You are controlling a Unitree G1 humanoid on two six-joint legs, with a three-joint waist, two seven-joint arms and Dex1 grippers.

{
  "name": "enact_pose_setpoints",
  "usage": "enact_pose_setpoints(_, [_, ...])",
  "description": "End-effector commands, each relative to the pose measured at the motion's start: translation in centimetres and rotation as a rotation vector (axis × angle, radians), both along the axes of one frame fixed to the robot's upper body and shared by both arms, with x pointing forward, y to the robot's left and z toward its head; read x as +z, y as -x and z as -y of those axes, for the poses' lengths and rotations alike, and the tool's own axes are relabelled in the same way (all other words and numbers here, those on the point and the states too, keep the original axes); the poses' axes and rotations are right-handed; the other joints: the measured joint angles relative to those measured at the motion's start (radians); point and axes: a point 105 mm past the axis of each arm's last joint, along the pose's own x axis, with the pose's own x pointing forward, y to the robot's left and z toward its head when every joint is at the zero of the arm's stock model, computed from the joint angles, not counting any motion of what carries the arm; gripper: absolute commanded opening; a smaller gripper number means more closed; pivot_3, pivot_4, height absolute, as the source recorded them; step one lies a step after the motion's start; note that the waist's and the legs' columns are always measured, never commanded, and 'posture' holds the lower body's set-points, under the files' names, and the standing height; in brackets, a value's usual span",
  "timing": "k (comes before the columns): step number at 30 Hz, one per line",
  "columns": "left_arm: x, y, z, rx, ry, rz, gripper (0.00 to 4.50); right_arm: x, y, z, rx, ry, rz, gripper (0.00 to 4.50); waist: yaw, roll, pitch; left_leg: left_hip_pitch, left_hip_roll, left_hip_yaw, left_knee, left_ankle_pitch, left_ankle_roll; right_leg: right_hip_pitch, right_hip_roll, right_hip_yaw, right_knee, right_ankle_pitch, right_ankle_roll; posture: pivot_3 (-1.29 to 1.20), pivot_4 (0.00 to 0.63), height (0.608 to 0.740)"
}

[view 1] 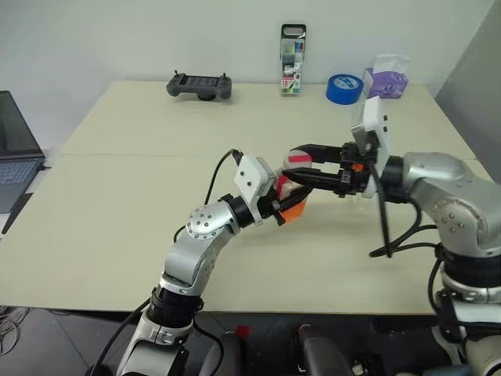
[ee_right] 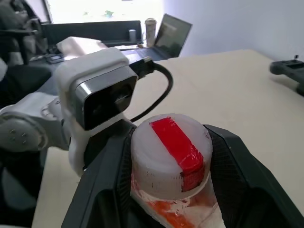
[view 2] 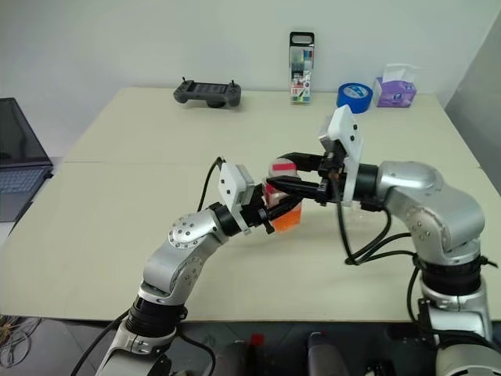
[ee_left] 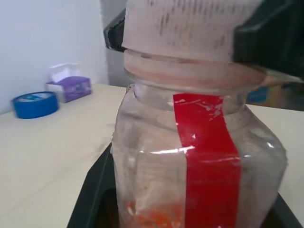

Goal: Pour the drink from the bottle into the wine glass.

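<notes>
My left gripper (view 1: 286, 200) is shut on the body of the bottle (ee_left: 199, 156), holding it tilted above the middle of the table (view 1: 117, 227). The bottle is clear with a red strip, and its cap (ee_right: 171, 152) is white with red tape across it. The orange drink (view 1: 295, 210) lies in the bottle's low end. My right gripper (view 1: 302, 168) comes in level from the right, shut on the cap with one finger on each side. The wine glass is mostly hidden behind my right hand; a faint clear shape (view 1: 360, 197) shows just below it.
Along the table's far edge lie a black game controller (view 1: 200, 85), an upright case of pens (view 1: 293, 59), a blue tape roll (view 1: 344, 88) and a purple tissue box (view 1: 386, 78). A laptop (view 1: 16, 153) sits past the left edge.
</notes>
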Motion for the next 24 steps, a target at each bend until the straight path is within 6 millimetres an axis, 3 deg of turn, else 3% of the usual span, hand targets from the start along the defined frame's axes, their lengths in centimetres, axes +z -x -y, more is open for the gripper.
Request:
enact_pose_setpoints(1, [2.2, -0.5, -1.5, 0.061, 0.06, 0.055, 1.71, 0.5, -0.3, -0.2, 0.053, 0.039, 0.072, 1.94, -0.001, 0.0, 0.0, 0.001, 0.0, 0.0, -0.001, 0.001, 0.001, 0.0, 0.0, 0.0, 0.0, 0.0, 0.0, 0.0, 0.15, 0.74])
enact_pose_setpoints(4, [2.4, -0.9, -2.1, 0.106, 0.08, 0.062, 1.71, 1.6, -0.8, 0.1, -0.022, -0.025, 0.089, 1.94, 0.004, 0.0, 0.0, 0.0, 0.002, -0.002, -0.001, 0.001, 0.001, 0.0, 0.0, -0.003, 0.001, 0.0, 0.0, 0.0, 0.15, 0.74])
enact_pose_setpoints(11, [2.5, -1.3, -2.2, 0.127, 0.083, 0.064, 1.69, 1.4, -0.1, -0.4, -0.24, -0.087, 0.114, 4.32, 0.014, 0.0, 0.0, -0.004, 0.002, -0.005, 0.0, 0.001, 0.001, -0.002, -0.003, -0.003, 0.0, 0.0, 0.0, 0.0, 0.15, 0.74])
enact_pose_setpoints(15, [2.3, -1.4, -2.1, 0.128, 0.083, 0.059, 1.69, 1.4, -0.5, -0.8, -0.397, -0.179, 0.101, 4.33, 0.014, 0.0, 0.0, -0.005, 0.0, -0.005, 0.0, 0.002, -0.001, -0.002, -0.004, -0.003, 0.0, 0.0, 0.0, 0.0, 0.15, 0.74])
enact_pose_setpoints(24, [2.1, -1.7, -2.3, 0.133, 0.073, 0.055, 1.69, 1.9, -0.4, -1.9, -0.577, -0.267, 0.078, 4.33, 0.013, 0.0, 0.0, -0.004, -0.001, -0.005, 0.001, 0.003, -0.002, -0.002, -0.003, -0.003, 0.001, 0.0, 0.0, 0.0, 0.15, 0.74])
